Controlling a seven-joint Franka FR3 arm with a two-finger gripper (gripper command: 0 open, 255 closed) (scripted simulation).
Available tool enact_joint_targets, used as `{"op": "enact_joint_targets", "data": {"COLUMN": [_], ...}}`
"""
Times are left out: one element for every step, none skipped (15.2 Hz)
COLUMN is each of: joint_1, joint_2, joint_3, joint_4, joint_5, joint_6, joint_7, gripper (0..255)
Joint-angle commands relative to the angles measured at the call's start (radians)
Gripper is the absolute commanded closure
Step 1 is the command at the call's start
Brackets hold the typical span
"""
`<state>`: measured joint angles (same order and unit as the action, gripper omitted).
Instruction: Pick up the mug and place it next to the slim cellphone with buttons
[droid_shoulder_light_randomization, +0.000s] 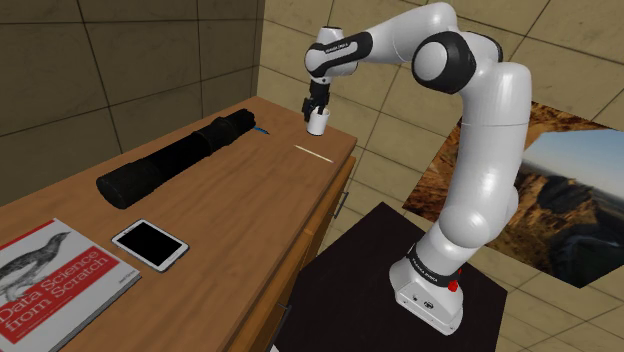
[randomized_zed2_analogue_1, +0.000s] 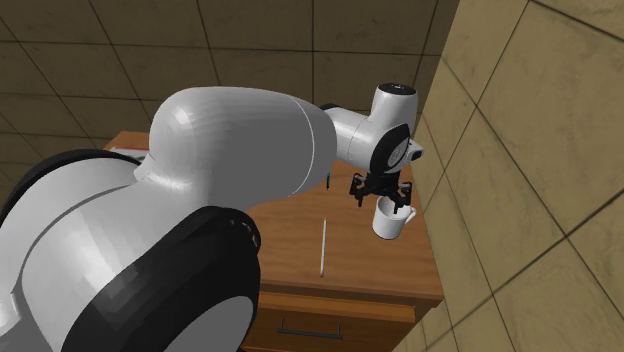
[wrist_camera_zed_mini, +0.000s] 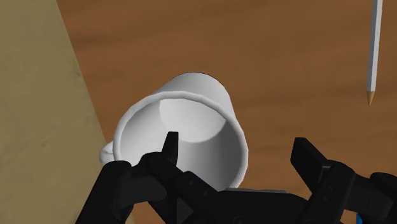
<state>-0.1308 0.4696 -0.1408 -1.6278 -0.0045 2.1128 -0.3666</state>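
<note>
— So, which step are you on?

— The grasp, I'd judge. My arm (droid_shoulder_light_randomization: 480, 130) reaches to the far corner of the table (droid_shoulder_light_randomization: 250, 200), where the white mug (wrist_camera_zed_mini: 197, 89) sits close to the tan wall (wrist_camera_zed_mini: 38, 95). My gripper (wrist_camera_zed_mini: 238, 143) is spread wide. One finger is inside the mug, and the other is outside and clear of its side. Nothing is held yet.

— And next?

— Close on that side wall and lift straight up. Then carry the mug down the table to the phone (droid_shoulder_light_randomization: 150, 243), which is well apart from here.

— What's around you?

— Tiled walls and a wooden tabletop. On it lie a long black tube (droid_shoulder_light_randomization: 180, 158), a book (droid_shoulder_light_randomization: 50, 280) beside the phone, and a thin pencil (droid_shoulder_light_randomization: 314, 152) near the mug, which I should steer clear of.
</note>
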Motion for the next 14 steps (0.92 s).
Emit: {"op": "enact_joint_targets", "data": {"joint_1": [-0.001,-0.001,-0.001,-0.001,-0.001,-0.001,-0.001,-0.001,-0.001,-0.001,-0.001,-0.001,-0.001,-0.001], "joint_2": [0.003,0.003,0.003,0.003,0.003,0.003,0.003,0.003,0.003,0.003,0.003,0.003,0.003,0.003], "joint_3": [0.0,0.0,0.0,0.0,0.0,0.0,0.0,0.0,0.0,0.0,0.0,0.0,0.0,0.0], "joint_4": [-0.001,-0.001,-0.001,-0.001,-0.001,-0.001,-0.001,-0.001,-0.001,-0.001,-0.001,-0.001,-0.001,-0.001], "joint_5": [0.0,0.0,0.0,0.0,0.0,0.0,0.0,0.0,0.0,0.0,0.0,0.0,0.0,0.0], "joint_6": [0.005,0.005,0.005,0.005,0.005,0.005,0.005,0.005,0.005,0.005,0.005,0.004,0.004,0.004], "joint_7": [-0.001,-0.001,-0.001,-0.001,-0.001,-0.001,-0.001,-0.001,-0.001,-0.001,-0.001,-0.001,-0.001,0.0], "gripper": [0,0,0,0,0,0,255,255,255,255,255,255,255,255]}}
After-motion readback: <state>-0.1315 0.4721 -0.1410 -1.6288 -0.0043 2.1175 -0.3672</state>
